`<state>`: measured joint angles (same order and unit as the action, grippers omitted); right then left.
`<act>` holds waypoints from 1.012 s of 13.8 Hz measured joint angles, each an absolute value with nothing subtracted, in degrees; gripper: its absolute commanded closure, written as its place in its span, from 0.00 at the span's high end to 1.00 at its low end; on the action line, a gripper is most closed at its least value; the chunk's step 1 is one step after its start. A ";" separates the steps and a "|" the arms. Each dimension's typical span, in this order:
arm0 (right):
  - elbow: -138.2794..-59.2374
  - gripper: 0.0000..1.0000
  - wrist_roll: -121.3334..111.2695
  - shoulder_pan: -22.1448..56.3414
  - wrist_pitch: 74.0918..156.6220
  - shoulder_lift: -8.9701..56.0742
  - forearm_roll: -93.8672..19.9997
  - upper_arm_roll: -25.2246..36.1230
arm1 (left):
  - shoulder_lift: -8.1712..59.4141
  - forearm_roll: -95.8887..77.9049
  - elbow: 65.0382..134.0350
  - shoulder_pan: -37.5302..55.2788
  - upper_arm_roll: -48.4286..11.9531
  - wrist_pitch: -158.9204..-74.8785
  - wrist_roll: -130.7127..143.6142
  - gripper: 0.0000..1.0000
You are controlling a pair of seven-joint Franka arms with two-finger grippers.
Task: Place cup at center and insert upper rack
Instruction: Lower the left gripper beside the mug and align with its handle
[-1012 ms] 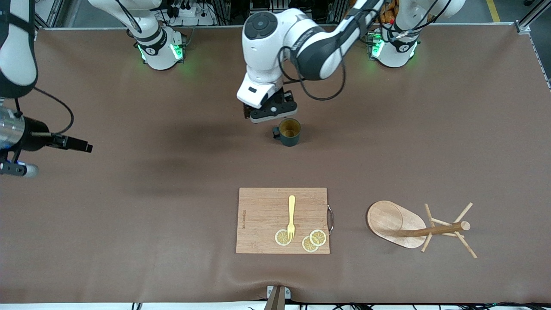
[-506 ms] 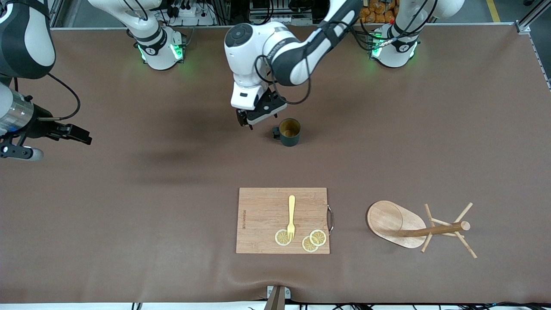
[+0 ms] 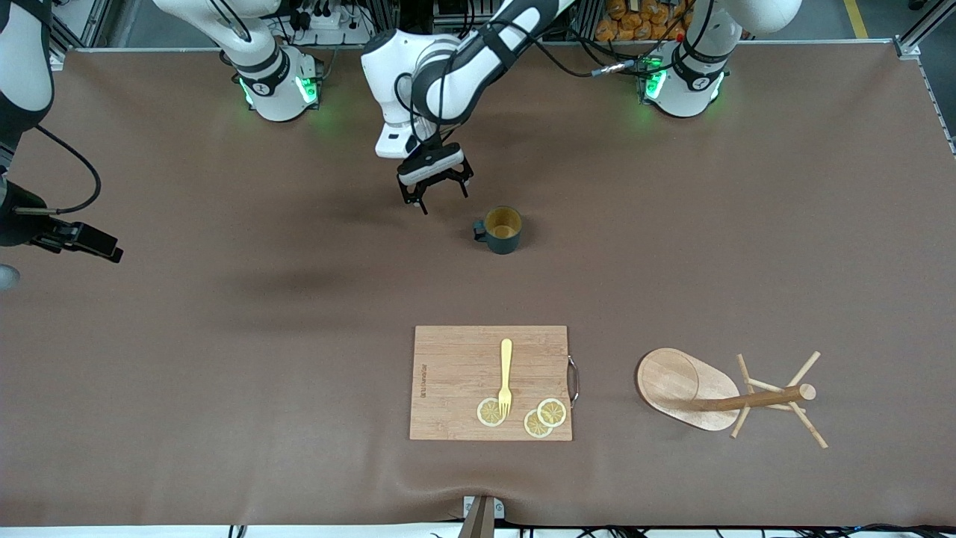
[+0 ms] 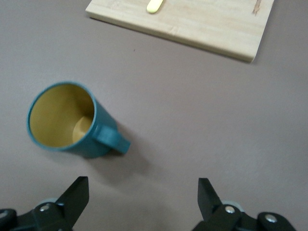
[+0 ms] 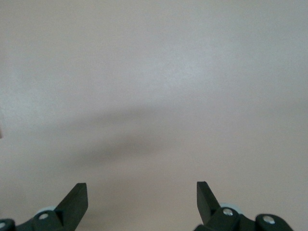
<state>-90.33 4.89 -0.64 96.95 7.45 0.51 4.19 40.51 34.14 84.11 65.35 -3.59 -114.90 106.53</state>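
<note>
Hovering over bare table beside the cup [image 3: 503, 230], my left gripper [image 3: 435, 196] has its fingers spread wide, holding nothing. The cup stands upright (handle toward my gripper). My right gripper [image 5: 141, 204], also spread, waits at the right arm's end. Nearer the camera, the upper rack [image 3: 728, 397] lies tipped beside a cutting board [image 3: 455, 373].

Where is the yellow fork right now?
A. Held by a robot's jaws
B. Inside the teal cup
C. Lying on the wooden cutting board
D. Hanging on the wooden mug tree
C. The yellow fork lies flat on the wooden cutting board, its tines over a lemon slice; the cup holds nothing, and the left gripper is open and holds nothing.
</note>
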 measured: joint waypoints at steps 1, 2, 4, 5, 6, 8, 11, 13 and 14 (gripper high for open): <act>-89.49 1.00 4.87 -0.64 96.45 7.71 0.50 4.18 | 40.69 37.01 85.46 66.28 -3.58 -114.78 108.80 1.00; -88.33 1.00 4.79 -0.63 94.94 7.83 0.50 4.15 | 40.93 40.97 86.86 66.97 -3.60 -114.71 111.57 1.00; -86.24 1.00 4.63 -0.43 92.32 7.82 0.48 3.90 | 41.79 47.25 89.07 67.48 -3.58 -114.67 115.24 1.00; -85.62 1.00 4.43 -0.36 91.92 7.82 0.48 3.78 | 42.33 48.63 89.45 67.47 -3.52 -114.67 116.11 1.00; -85.18 1.00 4.29 -0.39 91.80 7.83 0.48 3.77 | 42.74 49.50 89.51 67.46 -3.41 -114.67 116.93 1.00; -84.08 1.00 4.17 -0.37 91.81 7.87 0.50 3.80 | 42.89 51.89 89.51 67.46 -3.35 -114.67 120.18 1.00; -81.94 1.00 3.94 1.57 91.77 7.87 2.91 3.57 | 44.38 59.36 89.86 67.88 -3.40 -114.66 127.12 1.00; -80.54 1.00 3.98 1.89 91.32 7.86 2.30 3.65 | 46.51 64.02 90.00 68.55 -3.42 -114.66 130.85 1.00; -80.09 1.00 3.97 1.80 90.90 7.86 1.71 3.81 | 47.40 64.73 90.01 68.80 -3.40 -114.64 131.49 1.00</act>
